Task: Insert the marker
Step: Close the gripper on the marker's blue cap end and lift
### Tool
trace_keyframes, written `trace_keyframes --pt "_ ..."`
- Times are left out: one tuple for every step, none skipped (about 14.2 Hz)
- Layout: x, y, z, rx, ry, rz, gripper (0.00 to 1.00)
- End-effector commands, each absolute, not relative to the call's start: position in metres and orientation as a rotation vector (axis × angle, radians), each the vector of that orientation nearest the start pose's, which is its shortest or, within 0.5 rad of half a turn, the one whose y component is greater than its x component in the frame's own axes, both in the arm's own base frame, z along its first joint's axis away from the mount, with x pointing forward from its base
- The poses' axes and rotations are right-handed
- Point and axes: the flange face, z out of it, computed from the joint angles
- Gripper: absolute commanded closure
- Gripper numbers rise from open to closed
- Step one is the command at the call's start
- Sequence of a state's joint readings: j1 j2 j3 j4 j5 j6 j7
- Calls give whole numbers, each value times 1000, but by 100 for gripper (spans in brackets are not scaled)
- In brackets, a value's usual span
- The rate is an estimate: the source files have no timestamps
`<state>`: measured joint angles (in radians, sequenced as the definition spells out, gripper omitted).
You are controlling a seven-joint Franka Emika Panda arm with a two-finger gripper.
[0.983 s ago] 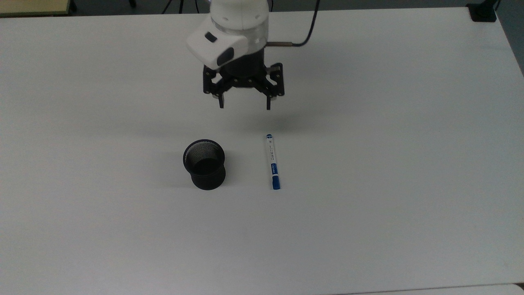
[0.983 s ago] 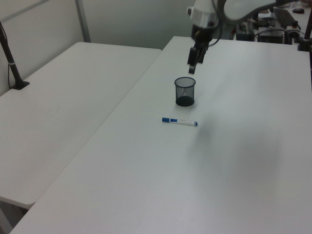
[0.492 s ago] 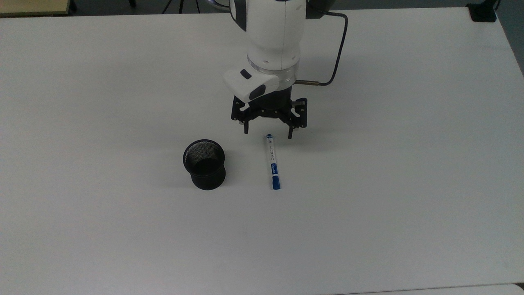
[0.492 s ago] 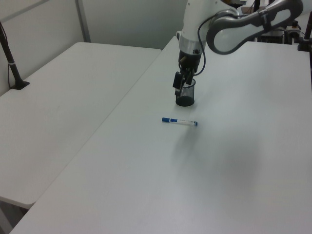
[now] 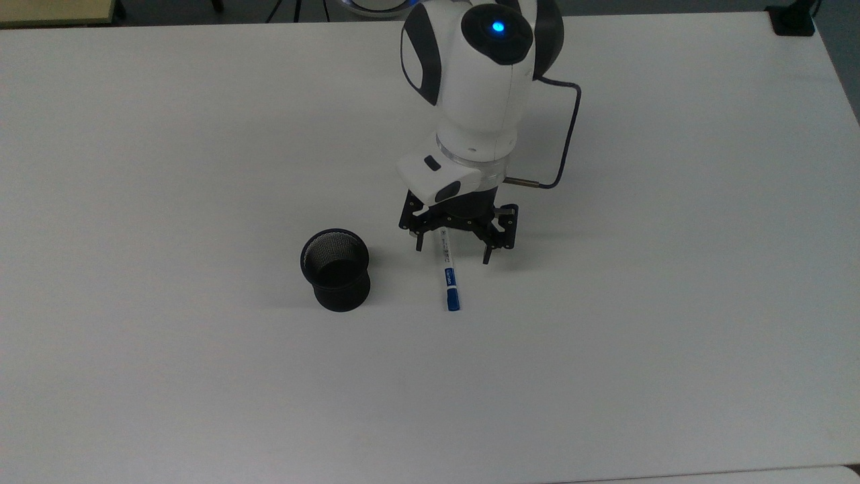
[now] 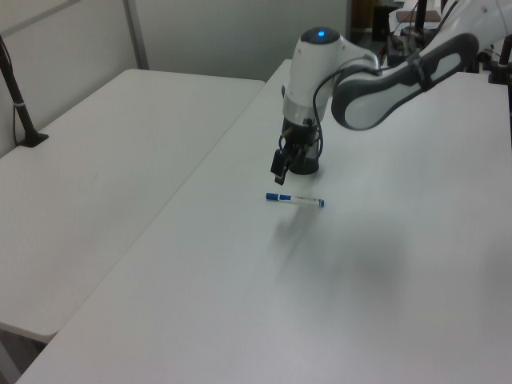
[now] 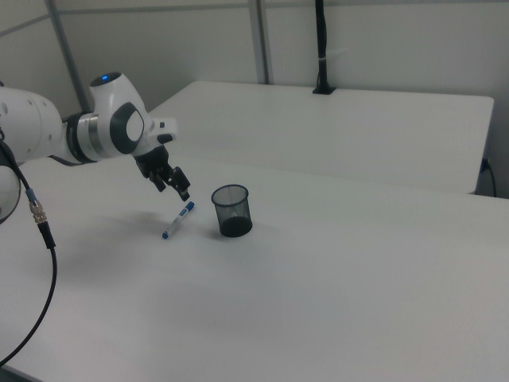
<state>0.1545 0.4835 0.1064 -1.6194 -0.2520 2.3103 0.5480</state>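
Note:
The marker (image 5: 449, 277) lies flat on the white table (image 5: 605, 336), blue cap toward the top view's bottom edge. The black mesh cup (image 5: 334, 270) stands upright to the top view's left of it, a short gap away. My gripper (image 5: 453, 252) is open and points down, its fingers (image 5: 419, 243) straddling the marker's white far end from above. In the left view my gripper (image 6: 278, 168) hangs a little above the marker (image 6: 294, 200) and hides most of the cup (image 6: 308, 166). In the right view my gripper (image 7: 176, 185) is above the marker (image 7: 177, 220), beside the cup (image 7: 231, 211).
A black cable (image 5: 570, 134) loops off my wrist. A second white table (image 6: 96, 160) adjoins on the left view's left, with a black clamped post (image 6: 18, 96). Bare tabletop surrounds the cup and marker.
My arm has come down and forward from the table's far side. The open gripper now sits over the marker's far end. Marker and cup have not moved.

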Motion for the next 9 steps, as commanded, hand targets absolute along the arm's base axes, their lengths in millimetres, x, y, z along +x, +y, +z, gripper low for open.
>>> trace_keyframes --pt "693 170 342 -3180 203 -522 0" --pt "697 171 330 -3186 153 -572 5" --pt "698 172 324 -3188 126 -592 8" --pt "699 173 319 -3189 118 -592 11" --pt "701 173 311 -3188 114 -588 15" --pt "704 175 309 -3186 113 -590 17" --pt "705 175 302 -3188 113 -580 23" --pt "707 176 302 -3185 114 -587 32" --pt "708 175 301 -3186 114 -584 40"
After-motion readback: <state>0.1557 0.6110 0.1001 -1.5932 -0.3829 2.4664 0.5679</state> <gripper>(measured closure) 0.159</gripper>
